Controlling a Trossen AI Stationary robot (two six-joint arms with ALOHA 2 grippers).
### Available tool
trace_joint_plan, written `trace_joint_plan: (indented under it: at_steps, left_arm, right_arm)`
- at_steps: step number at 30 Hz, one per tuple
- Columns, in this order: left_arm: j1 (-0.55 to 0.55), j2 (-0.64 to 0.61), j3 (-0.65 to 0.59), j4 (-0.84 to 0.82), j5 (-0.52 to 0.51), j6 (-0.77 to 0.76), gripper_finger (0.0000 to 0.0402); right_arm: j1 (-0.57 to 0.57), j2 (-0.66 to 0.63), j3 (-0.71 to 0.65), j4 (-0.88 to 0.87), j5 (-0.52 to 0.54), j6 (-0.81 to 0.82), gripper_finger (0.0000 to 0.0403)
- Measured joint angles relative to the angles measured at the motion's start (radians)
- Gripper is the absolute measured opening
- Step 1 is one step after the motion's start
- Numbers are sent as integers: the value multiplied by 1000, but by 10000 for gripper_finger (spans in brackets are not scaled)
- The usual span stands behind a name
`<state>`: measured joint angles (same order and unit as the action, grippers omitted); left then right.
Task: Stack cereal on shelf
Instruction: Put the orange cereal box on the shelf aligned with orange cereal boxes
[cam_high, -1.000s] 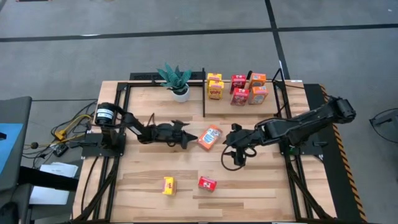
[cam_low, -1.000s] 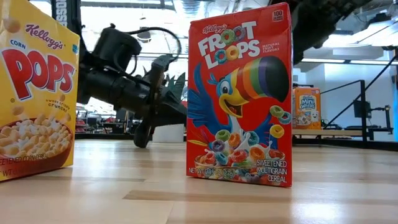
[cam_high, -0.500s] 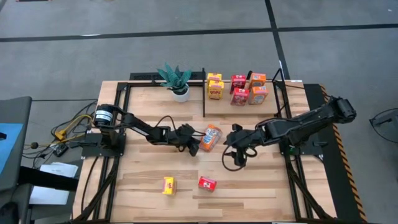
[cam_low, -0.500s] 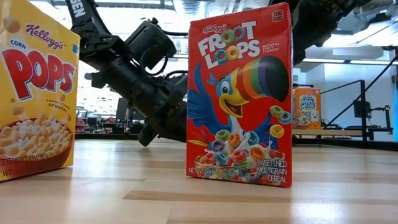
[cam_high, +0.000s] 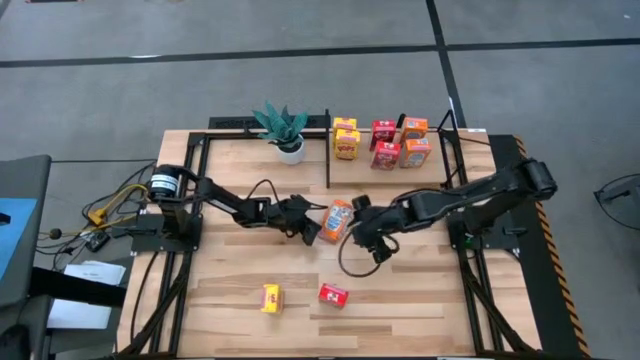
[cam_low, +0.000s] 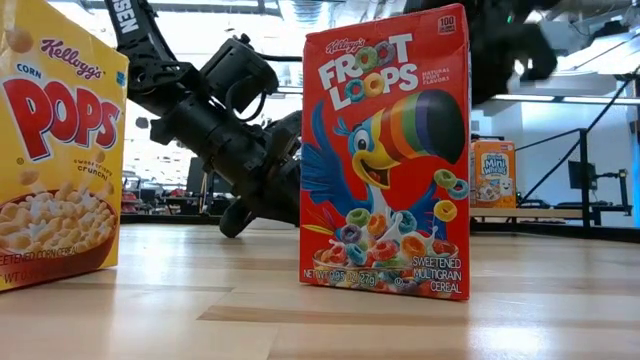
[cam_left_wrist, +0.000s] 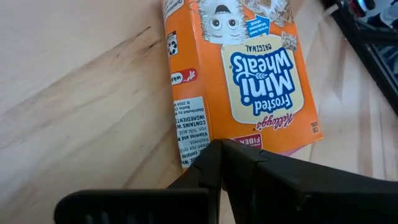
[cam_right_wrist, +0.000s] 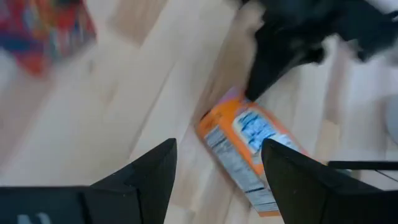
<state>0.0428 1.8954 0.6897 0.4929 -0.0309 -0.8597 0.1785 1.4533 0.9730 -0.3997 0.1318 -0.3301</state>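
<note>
An orange Frosted Mini Wheats cereal box (cam_high: 338, 220) lies flat on the table's middle. My left gripper (cam_high: 314, 232) is shut, with its tip at the box's left end (cam_left_wrist: 217, 152). My right gripper (cam_high: 360, 222) is open just right of the box, which shows beyond its spread fingers (cam_right_wrist: 249, 149). A yellow box (cam_high: 271, 297) and a red box (cam_high: 333, 295) stand near the front edge. The shelf (cam_high: 328, 150) at the far side holds several yellow, red and orange boxes (cam_high: 383, 145). My left gripper meets the orange box at its short end, near a corner (cam_left_wrist: 205, 140), with its shut fingertips. The fingers come slanting down from the table's left and lie roughly along the box. The box lies flat on the table, front up.
A potted green plant (cam_high: 285, 130) stands left of the shelf's black post. In the low view, the Corn Pops box (cam_low: 55, 140) and the Froot Loops box (cam_low: 385, 155) stand upright close to the camera. Black frame rails run along the table's left and right sides.
My left gripper has come down to the orange box's left end. My right gripper has gone toward the table's left edge, up to the box's right side. The box lies about where it was.
</note>
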Motion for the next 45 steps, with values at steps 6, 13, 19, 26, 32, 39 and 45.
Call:
trace_joint_plan:
  at_steps: [6,13,19,26,32,39,45]
  left_arm:
    - [4,-1,1,-2,7,-9,0]
    - [5,-1,2,-14,4,-6,0]
    - [5,-1,2,-12,0,0,0]
    - [5,-1,2,-14,1,16,0]
    - [3,-1,2,-14,-8,20,0]
    - [3,-1,2,-16,-7,22,0]
    - [3,-1,2,-17,-7,26,0]
  right_arm:
    - [1,168,105,-166,61,-158,260]
    - [0,274,173,-216,185,-255,260]
    - [0,336,180,-218,232,-313,260]
    - [-2,332,179,-230,312,-271,280]
    - [-31,220,181,-210,253,-152,312]
    - [-102,169,180,-270,189,-164,352]
    - [-88,234,179,-192,183,-372,355]
